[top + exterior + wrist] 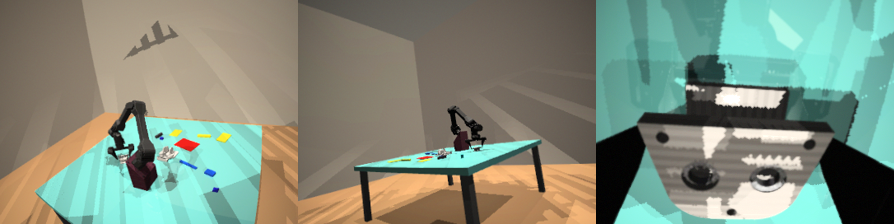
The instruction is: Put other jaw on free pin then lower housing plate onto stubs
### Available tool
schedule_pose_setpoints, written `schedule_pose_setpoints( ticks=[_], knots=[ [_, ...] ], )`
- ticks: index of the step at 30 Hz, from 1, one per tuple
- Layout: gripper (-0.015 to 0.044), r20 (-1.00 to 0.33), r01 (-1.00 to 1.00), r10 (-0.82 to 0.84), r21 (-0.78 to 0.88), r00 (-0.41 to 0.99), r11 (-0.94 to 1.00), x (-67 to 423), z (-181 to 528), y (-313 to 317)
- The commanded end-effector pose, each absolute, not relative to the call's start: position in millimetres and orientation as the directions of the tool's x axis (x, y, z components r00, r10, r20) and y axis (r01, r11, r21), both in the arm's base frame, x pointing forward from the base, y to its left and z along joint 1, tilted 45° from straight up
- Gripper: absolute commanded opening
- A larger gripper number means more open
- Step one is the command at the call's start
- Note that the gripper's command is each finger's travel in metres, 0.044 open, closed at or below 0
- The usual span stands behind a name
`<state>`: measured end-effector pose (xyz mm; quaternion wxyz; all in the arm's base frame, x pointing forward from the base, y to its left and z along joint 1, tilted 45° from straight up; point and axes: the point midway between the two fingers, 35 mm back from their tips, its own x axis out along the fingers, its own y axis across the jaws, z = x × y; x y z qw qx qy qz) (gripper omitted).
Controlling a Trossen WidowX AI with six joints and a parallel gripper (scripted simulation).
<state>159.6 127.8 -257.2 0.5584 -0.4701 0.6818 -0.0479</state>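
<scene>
The pale housing plate (123, 158) (477, 149) (721, 146) has two ringed round holes and three small dark holes. It lies at the arm's far side, away from the pale jaw assembly (167, 154) (443, 152). My gripper (121, 153) (477, 146) (734, 139) is open and low over the plate, one finger on each side of it, with nothing gripped. A block-like part (746, 98) shows behind the plate's upper edge in the wrist view. The assembly has pale upright parts; its pins, the jaws' seating and the tooth mesh are too small to tell.
The arm's maroon base block (142, 177) (461, 141) stands between plate and assembly in the top view. A red sheet (187, 144), yellow pieces (224, 137), a blue bar (188, 165), a blue block (210, 172) and a small black piece (159, 135) lie around the assembly.
</scene>
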Motion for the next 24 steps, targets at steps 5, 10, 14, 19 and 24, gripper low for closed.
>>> schedule_pose_setpoints(
  ticks=[5, 10, 14, 19, 24],
  knots=[
    [0.044, -0.716, -0.59, -0.695, -0.591, 0.068, 0.551, 159.9, -257.3, 127.5],
    [0.044, -0.716, -0.59, -0.695, -0.591, 0.068, 0.551, 159.9, -257.5, 127.3],
    [0.044, -0.716, -0.59, -0.695, -0.591, 0.068, 0.551, 159.9, -257.5, 127.3],
    [0.0413, -0.716, -0.588, -0.695, -0.59, 0.066, 0.553, 159.6, -257.5, 127.5],
    [0.038, -0.716, -0.588, -0.695, -0.59, 0.066, 0.553, 159.6, -257.5, 127.5]
  ],
)
